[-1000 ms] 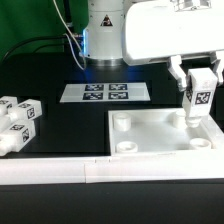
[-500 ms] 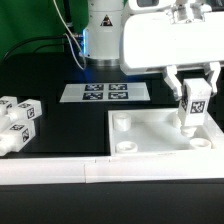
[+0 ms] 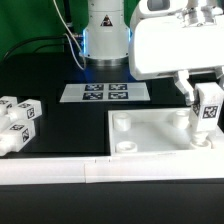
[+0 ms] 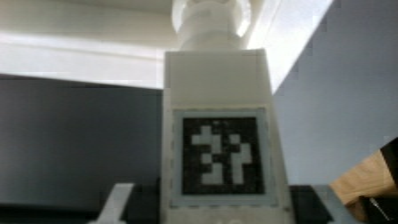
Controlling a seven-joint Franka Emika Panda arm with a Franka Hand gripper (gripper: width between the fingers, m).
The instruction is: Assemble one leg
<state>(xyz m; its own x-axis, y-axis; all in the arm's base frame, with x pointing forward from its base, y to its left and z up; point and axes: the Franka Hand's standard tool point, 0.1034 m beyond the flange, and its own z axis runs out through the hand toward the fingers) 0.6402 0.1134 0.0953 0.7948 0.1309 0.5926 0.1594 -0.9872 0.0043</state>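
Observation:
My gripper (image 3: 203, 98) is shut on a white leg (image 3: 207, 114) with a black-and-white tag on its face. It holds the leg upright over the near right corner of the wide white panel (image 3: 160, 132) at the exterior view's right. The leg's lower end is at or just above the corner socket; I cannot tell if it touches. In the wrist view the leg (image 4: 221, 130) fills the middle, its tagged face toward the camera, with the panel (image 4: 329, 60) beyond it. Several more legs (image 3: 18, 118) lie at the exterior view's left.
The marker board (image 3: 105, 93) lies flat on the black table behind the panel. A white rail (image 3: 110, 172) runs along the table's front edge. The arm's base (image 3: 105, 35) stands at the back, with cables beside it.
The gripper has moved with the leg toward the exterior view's right and slightly down, closer to the panel's near right corner.

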